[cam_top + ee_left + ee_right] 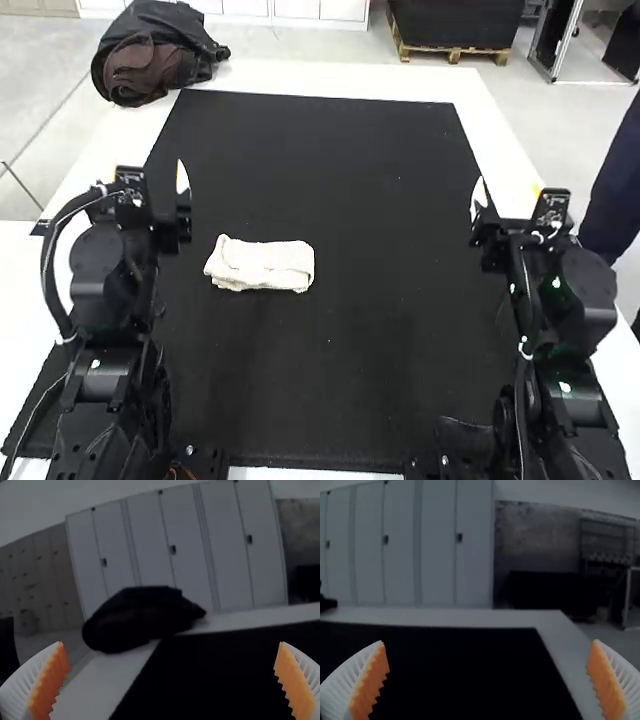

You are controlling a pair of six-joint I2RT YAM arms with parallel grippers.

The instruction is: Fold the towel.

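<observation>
The white towel lies on the black mat as a small folded bundle, left of the middle in the high view, its left end a little uneven. My left gripper is up to the left of the towel, not touching it. Well to the towel's right is my right gripper. In the left wrist view the left gripper stands open, its orange pads wide apart with nothing between them. The right gripper is likewise open and holds nothing in the right wrist view.
The black mat covers most of the white table. A dark bag rests at the table's far left corner. Both arms stand at the near side, one by each side edge.
</observation>
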